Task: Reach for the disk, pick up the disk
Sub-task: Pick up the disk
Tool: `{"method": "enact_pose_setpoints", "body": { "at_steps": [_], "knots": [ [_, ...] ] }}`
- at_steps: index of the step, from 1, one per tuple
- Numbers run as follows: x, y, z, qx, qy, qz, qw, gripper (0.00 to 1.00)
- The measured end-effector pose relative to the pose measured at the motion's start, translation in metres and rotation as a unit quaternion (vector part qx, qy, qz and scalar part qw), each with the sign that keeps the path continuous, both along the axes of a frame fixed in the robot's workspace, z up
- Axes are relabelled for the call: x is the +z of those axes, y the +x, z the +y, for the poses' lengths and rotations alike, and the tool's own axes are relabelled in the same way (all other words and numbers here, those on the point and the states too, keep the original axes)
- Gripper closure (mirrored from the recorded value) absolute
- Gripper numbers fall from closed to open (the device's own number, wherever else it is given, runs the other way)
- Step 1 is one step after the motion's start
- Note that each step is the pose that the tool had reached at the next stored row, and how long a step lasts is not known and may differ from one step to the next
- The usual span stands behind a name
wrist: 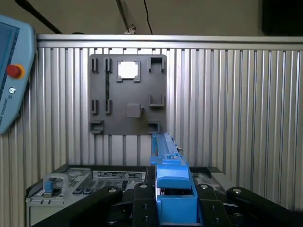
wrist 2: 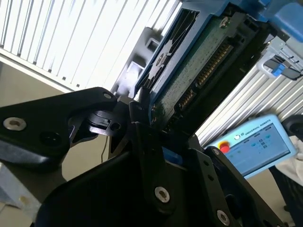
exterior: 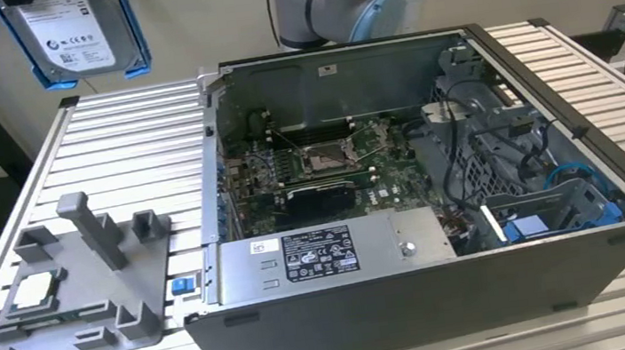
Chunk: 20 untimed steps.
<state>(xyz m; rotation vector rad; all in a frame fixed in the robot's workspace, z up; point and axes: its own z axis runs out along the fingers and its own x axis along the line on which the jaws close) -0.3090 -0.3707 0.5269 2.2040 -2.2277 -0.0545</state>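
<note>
The gripper (wrist: 173, 190) is clamped on the disk (exterior: 74, 32), gripping its blue carrier (wrist: 165, 156) from both sides. The disk hangs in the air above the counter (exterior: 131, 152), beyond the open computer case (exterior: 437, 213) toward the exterior view's left. It looks rigid, fairly dense and sensitive to knocks. The carrier's plastic rails seem the safest hold.

The chip (exterior: 34, 292) is lying on the tray (exterior: 81, 333) at the table's (exterior: 129, 135) near corner, beside the computer case (exterior: 424, 304), and the disk (exterior: 74, 34) is hanging above the far corner.
</note>
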Motion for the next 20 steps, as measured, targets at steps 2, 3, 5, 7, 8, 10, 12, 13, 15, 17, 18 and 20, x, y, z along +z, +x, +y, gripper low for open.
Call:
{"method": "enact_pose_setpoints", "body": {
  "at_steps": [2, 3, 5, 7, 8, 10, 12, 13, 15, 17, 18, 20],
  "knots": [
    [0.0000, 0.005, 0.0000, 0.000, 0.0000, 0.0000, 1.0000, 1.00],
    [0.0000, 0.007, 0.0000, 0.000, 0.0000, 0.0000, 1.0000, 1.00],
    [0.0000, 0.012, 0.0000, 0.000, 0.0000, 0.0000, 1.0000, 1.00],
    [0.0000, 0.017, 0.0000, 0.000, 0.0000, 0.0000, 1.0000, 1.00],
    [0.0000, 0.020, 0.0000, 0.000, 0.0000, 0.0000, 1.0000, 1.00],
    [0.0000, 0.025, 0.0000, 0.000, 0.0000, 0.0000, 1.0000, 1.00],
    [0.0000, 0.030, 0.0000, 0.000, 0.0000, 0.0000, 1.0000, 1.00],
    [0.0000, 0.033, 0.0000, 0.000, 0.0000, 0.0000, 1.0000, 1.00],
    [0.0000, 0.038, 0.0000, 0.000, 0.0000, 0.0000, 1.0000, 1.00],
    [0.0000, 0.044, 0.0000, 0.000, 0.0000, 0.0000, 1.0000, 1.00],
    [0.0000, 0.047, 0.0000, 0.000, 0.0000, 0.0000, 1.0000, 1.00],
    [0.0000, 0.052, 0.0000, 0.000, 0.0000, 0.0000, 1.0000, 1.00]
  ]
}}
